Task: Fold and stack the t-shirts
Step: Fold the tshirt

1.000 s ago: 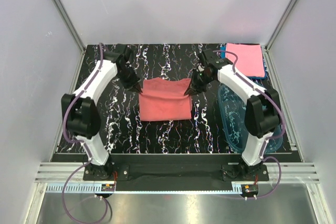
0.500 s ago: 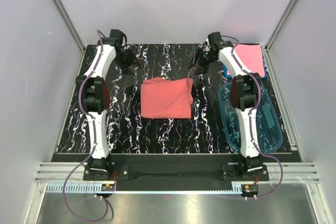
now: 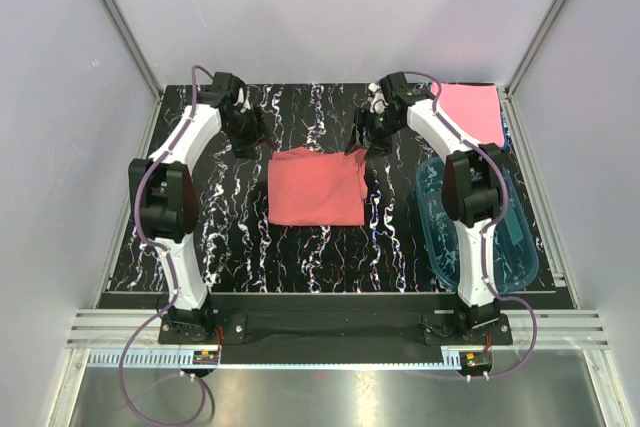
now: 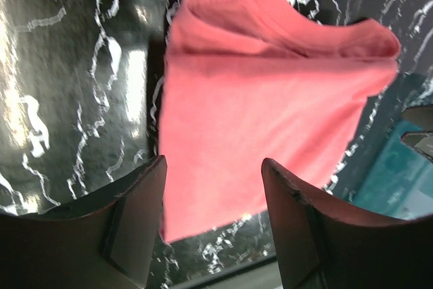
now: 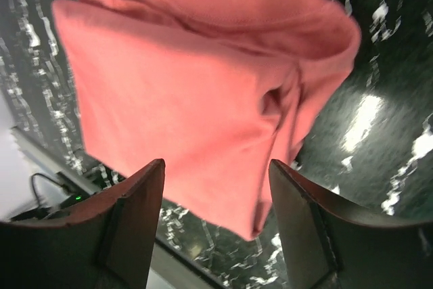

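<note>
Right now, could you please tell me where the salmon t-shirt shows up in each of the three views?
Top external: the salmon t-shirt lies folded at the centre of the table.
Left wrist: the salmon t-shirt fills the middle and right of the picture.
Right wrist: the salmon t-shirt fills the upper left and centre.
Shared landmark: the black white-veined tabletop around it.

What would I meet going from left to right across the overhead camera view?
left end effector → salmon shirt → right end effector → pink shirt. The tub overlaps the pink shirt's span, so it is left out.
</note>
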